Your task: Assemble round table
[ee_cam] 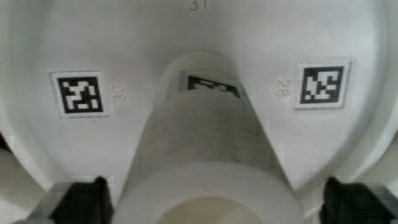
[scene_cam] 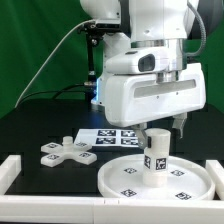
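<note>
Black table [scene_cam: 40,115] | 1 disc [scene_cam: 120,181] | 1 leg [scene_cam: 157,158] | 1 base [scene_cam: 62,152] | claw [ee_cam: 214,196] parted, straddling leg

the round disc [scene_cam: 116,174] lies flat on the black surface [scene_cam: 45,115], with tags scattered over its top. the short leg [scene_cam: 157,158] stands upright on the disc, about at its middle, two tags facing the camera. directly above the leg hangs the arm [scene_cam: 150,90] with its bulky white housing. the jaws seem to reach around the leg's top, but the housing hides whether they press it. the cross-shaped base [scene_cam: 62,152] lies flat to the exterior view's left of the disc, apart from it. the marker board [scene_cam: 108,136] lies behind the disc.
</note>
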